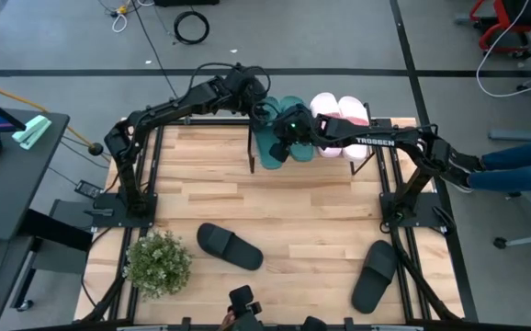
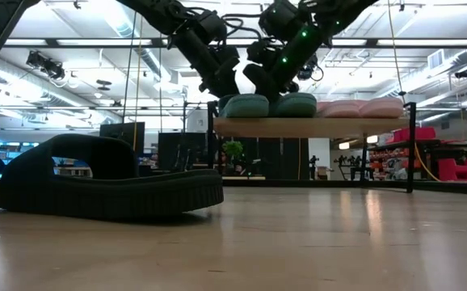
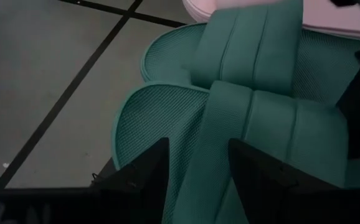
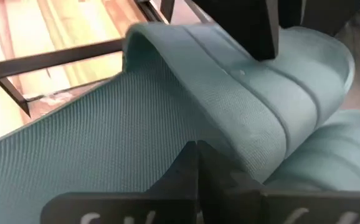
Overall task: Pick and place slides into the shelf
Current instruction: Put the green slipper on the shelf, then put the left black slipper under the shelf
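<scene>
High view: the small low shelf [image 1: 382,129] with a light wooden plank top and thin black wire legs stands at the far edge of the pale wooden bench [image 1: 293,207]. On it lie two teal green rubbery slides [image 1: 284,138] side by side, with two pale pink slides [image 1: 339,115] just beside them. Both dark arms meet over the teal pair. The left pincer [image 3: 195,165] hangs with its fingers apart over the strap of one teal slide, straddling it without a visible clamp. The right pincer [image 4: 195,165] is fully closed, its tip at the strap of the same teal slide, holding nothing. Two black slides lie on the bench well apart from the shelf: one [image 1: 230,245] near a small potted green plant [image 1: 158,264], the other [image 1: 374,275] toward the right side.
</scene>
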